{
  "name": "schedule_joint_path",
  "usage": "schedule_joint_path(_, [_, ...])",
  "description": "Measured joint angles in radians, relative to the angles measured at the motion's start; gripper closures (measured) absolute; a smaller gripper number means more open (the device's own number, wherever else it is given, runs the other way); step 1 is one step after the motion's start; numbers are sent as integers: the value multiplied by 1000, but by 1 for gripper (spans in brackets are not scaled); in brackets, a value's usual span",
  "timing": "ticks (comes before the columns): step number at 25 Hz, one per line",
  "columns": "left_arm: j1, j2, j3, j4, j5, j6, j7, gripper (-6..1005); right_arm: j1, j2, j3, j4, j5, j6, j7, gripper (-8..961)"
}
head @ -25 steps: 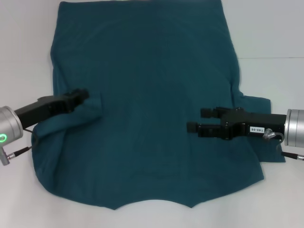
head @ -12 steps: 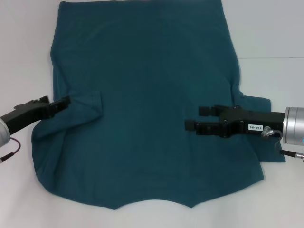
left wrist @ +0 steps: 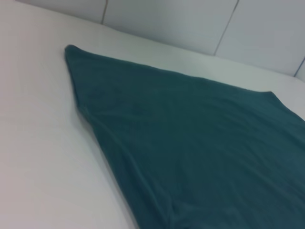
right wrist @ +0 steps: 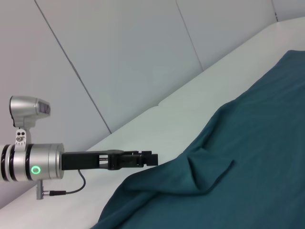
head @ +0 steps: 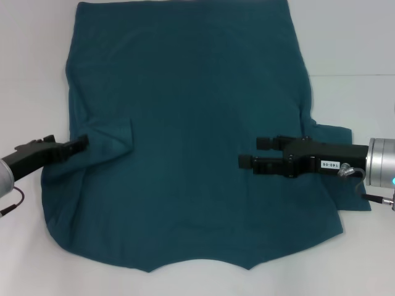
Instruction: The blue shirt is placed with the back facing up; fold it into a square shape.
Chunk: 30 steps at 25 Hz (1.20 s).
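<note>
On the white table the blue shirt lies spread flat and covers most of the surface. Its left sleeve is folded inward onto the body of the shirt, and the right sleeve sticks out a little at the right edge. The left gripper is at the left edge of the shirt, its tip just beside the folded sleeve; its fingers are apart. In the right wrist view this gripper appears just at the raised cloth edge. The right gripper hovers over the right part of the shirt, with its fingers apart and holding nothing
</note>
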Motion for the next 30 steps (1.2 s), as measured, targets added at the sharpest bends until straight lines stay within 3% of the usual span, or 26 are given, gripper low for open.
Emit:
schedule_joint_path(25, [-1, -1, 24, -19, 29, -27, -7, 125, -4, -2, 0, 0, -3, -1, 0, 54])
schedule_joint_path(30, [-3, -1, 23, -20, 31, -34, -9, 325, -4, -2, 0, -1, -3, -1, 0, 53])
